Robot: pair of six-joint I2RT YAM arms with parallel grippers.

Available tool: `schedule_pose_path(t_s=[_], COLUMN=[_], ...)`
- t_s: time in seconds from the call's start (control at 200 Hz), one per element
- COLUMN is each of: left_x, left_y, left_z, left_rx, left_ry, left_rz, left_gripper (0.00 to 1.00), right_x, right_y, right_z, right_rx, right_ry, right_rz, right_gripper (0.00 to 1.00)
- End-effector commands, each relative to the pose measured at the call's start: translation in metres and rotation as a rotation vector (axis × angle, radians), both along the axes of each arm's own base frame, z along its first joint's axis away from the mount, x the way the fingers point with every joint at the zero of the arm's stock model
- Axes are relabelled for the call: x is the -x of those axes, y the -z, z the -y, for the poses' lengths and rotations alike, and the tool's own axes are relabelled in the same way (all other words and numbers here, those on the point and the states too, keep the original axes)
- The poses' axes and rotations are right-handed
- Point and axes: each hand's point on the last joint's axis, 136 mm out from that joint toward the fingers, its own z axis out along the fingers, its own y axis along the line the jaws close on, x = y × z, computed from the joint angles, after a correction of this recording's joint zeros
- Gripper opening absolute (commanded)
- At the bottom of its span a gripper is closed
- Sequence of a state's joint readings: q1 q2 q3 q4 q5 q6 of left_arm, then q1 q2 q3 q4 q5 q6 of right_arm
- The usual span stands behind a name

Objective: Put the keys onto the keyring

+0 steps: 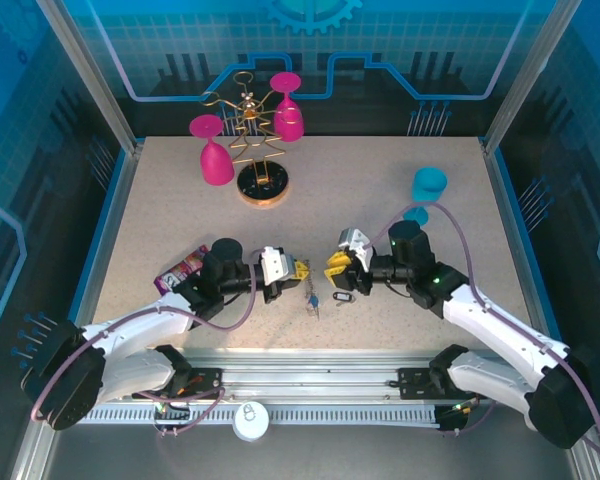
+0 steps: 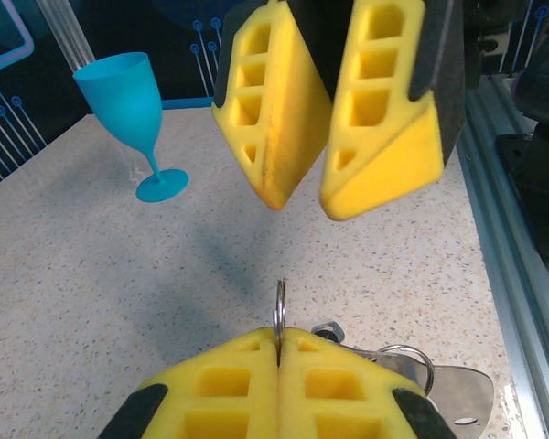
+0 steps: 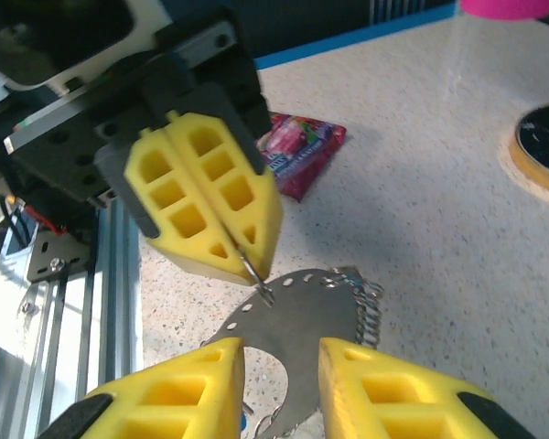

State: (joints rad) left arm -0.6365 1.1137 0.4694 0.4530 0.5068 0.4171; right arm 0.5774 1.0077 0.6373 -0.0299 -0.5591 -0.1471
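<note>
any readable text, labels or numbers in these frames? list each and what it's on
No text can be read in these frames.
Pink snack packet: white print, too blurred to read.
White round cap, low in the top view: dark mark, too small to read.
Back wall: gear and circuit-line graphics, no words.

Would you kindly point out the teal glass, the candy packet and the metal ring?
teal glass (image 2: 128,96), left wrist view, bowl.
candy packet (image 3: 302,151), right wrist view, wrapper middle.
metal ring (image 2: 279,304), left wrist view, upper edge.
</note>
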Motion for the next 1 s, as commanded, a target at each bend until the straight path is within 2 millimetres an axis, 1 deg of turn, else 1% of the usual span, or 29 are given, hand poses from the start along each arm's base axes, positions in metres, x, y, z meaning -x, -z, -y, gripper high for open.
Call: schedule_pose_path(t_s=[0.0, 0.14, 0.27, 0.515, 0.6, 0.78, 0.996], left_x=[0.009, 0.011, 0.012, 0.014, 0.015, 0.016, 0.012], left_y=[-0.008, -0.010, -0.011, -0.012, -0.012, -0.012, -0.012], left_z=[0.002, 0.003, 0.003, 0.003, 0.004, 0.003, 0.005], left_rx=[0.038, 0.042, 0.045, 0.048, 0.050, 0.051, 0.045], left_ry=[0.060, 0.074, 0.080, 0.093, 0.099, 0.099, 0.091], left_rz=[0.038, 0.041, 0.042, 0.044, 0.041, 0.041, 0.026], left_gripper=[0.00, 0.00, 0.00, 0.00, 0.00, 0.00, 0.00], right_x=[0.012, 0.009, 0.006, 0.002, 0.002, 0.004, 0.015], right_y=[-0.011, -0.002, -0.002, -0.003, -0.003, -0.002, -0.010], right_z=[-0.013, -0.020, -0.025, -0.030, -0.031, -0.033, -0.041], right_rx=[-0.015, 0.049, 0.055, 0.060, 0.060, 0.061, 0.035], right_ry=[-0.125, -0.155, -0.162, -0.156, -0.164, -0.181, -0.236], right_rz=[0.181, 0.218, 0.244, 0.266, 0.267, 0.266, 0.270], right_gripper=[0.28, 0.27, 0.26, 0.24, 0.19, 0.00, 0.00])
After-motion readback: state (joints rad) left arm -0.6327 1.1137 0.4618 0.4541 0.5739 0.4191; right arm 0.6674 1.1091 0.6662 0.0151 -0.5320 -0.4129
